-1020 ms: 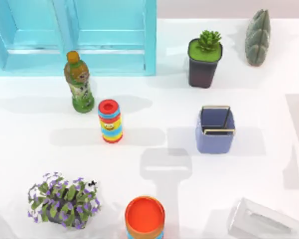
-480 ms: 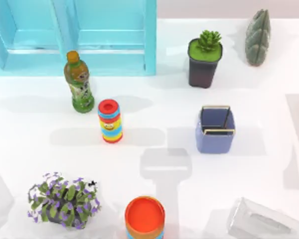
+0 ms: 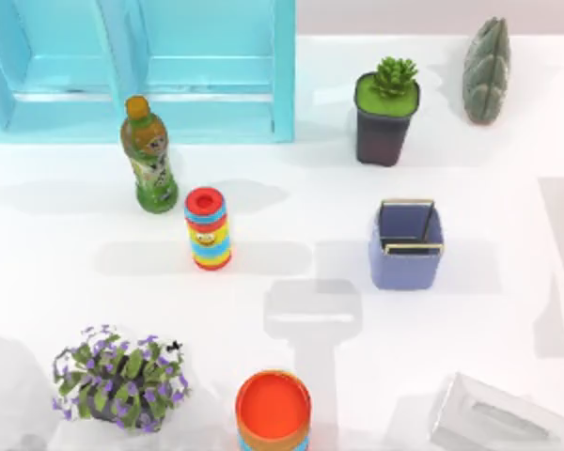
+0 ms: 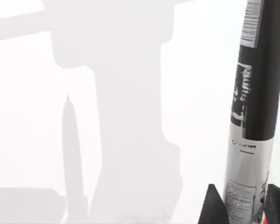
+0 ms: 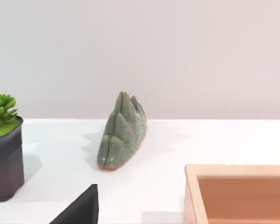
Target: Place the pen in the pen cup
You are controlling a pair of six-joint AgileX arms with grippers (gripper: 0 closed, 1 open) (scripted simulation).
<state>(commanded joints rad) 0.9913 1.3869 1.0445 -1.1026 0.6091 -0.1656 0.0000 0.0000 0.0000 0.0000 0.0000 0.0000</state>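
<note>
Since a second ago a pale blurred shape has crept in at the tabletop's [image 3: 263, 169] near left corner; objects on it unchanged. Left wrist view: pen [image 4: 254, 98] clamped between the left gripper's [image 4: 245, 205] dark fingers [image 4: 213, 207], which are closed on its grey lower end, black barrel with label standing out over bare white tabletop, its shadow beside it. Pen cup [image 3: 407, 246] sits right of centre, upright, well apart from the dark plant pot [image 3: 385, 113] toward the far edge and the orange-red cup [image 3: 274, 410] at the near edge. Right wrist view: one dark finger [image 5: 81, 210] of the right gripper, opening can't tell; it faces the green ceramic rock [image 5: 121, 133] and a wooden tray [image 5: 238, 191].
</note>
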